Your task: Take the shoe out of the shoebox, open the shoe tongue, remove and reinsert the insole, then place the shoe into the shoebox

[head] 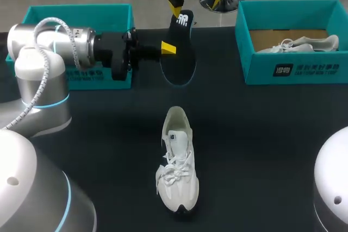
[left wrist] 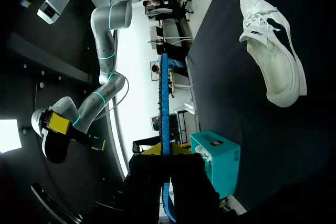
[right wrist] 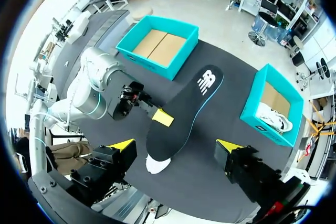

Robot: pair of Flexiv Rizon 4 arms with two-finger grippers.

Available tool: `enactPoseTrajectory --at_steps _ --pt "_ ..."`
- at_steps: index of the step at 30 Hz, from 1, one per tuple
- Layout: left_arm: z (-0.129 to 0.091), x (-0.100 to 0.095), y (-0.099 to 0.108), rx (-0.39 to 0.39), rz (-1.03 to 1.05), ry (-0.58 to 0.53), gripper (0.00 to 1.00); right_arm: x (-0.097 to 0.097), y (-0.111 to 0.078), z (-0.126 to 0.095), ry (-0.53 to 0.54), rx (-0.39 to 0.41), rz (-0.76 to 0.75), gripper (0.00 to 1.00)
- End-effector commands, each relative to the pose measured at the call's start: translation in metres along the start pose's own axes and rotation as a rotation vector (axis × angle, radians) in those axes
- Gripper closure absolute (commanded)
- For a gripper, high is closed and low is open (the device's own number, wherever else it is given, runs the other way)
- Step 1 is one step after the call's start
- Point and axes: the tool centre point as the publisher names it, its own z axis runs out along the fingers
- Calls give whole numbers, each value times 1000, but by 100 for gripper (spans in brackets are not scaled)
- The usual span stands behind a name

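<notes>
Shoe [head: 176, 161] is out on the counter [head: 261, 145]; left claw [head: 168, 48] pinches the pulled-out insole [head: 179, 52], right claw [head: 196, 5] hangs open; putting both back is left

Insole [head: 179, 58] between the two shoeboxes [head: 293, 70]

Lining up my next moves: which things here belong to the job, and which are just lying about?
Job:
- insole, held by left gripper
- white shoe on the table
- empty shoebox, probably its box
- right gripper, open above the insole

Lying about:
- second shoe in the other shoebox
</notes>
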Motion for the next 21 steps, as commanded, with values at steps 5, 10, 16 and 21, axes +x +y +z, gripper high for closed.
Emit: enactPoseTrajectory --at_steps 5,10,16,21 --pt "0 0 0 1 1 1 100 6 8 -13 -27 15 46 0" --pt "0 0 0 1 1 1 100 6 8 -13 -27 15 46 0" --pt "0 0 0 1 1 1 100 6 8 -13 -27 15 46 0" --pt "0 0 0 1 1 1 100 6 8 -13 -27 15 46 0"
